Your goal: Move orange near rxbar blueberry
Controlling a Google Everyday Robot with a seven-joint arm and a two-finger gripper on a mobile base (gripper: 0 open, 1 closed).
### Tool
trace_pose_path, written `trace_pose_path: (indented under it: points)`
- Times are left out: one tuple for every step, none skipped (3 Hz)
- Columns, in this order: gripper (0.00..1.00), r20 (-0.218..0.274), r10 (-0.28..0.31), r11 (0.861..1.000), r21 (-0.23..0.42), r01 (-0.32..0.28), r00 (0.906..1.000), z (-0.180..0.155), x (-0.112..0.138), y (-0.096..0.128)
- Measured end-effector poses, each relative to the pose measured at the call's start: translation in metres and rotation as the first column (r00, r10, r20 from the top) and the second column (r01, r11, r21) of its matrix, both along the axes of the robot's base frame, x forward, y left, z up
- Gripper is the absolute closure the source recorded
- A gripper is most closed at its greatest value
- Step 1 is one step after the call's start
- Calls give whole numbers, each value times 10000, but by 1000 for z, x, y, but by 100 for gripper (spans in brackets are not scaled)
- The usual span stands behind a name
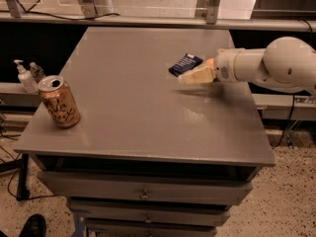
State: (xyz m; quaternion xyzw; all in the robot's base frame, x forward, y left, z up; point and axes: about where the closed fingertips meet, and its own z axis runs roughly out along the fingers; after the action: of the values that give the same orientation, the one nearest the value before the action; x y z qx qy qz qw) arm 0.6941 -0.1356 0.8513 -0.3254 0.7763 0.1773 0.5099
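Observation:
The rxbar blueberry (pixel 185 64), a flat dark navy bar, lies on the grey table (pixel 123 107) at the right rear. My gripper (pixel 191 78) reaches in from the right and sits low over the table, just in front of and right of the bar. Only a small sliver of the orange (pixel 210 62) shows, at the top of the gripper close to the bar's right end. The gripper hides the rest of the fruit and is wide open.
A copper-coloured drink can (pixel 59 101) stands near the table's left front edge. Two small bottles (pixel 25 76) stand on a ledge left of the table. Drawers (pixel 143 194) sit below the tabletop. A rail with posts runs behind the table.

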Motion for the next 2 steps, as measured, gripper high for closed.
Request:
trace_pose_path:
  points:
    - [0,102,247,9992,323,-250,9996,9,-8,13]
    - [0,124,462,9968,653,-469,9989,13,-17,26]
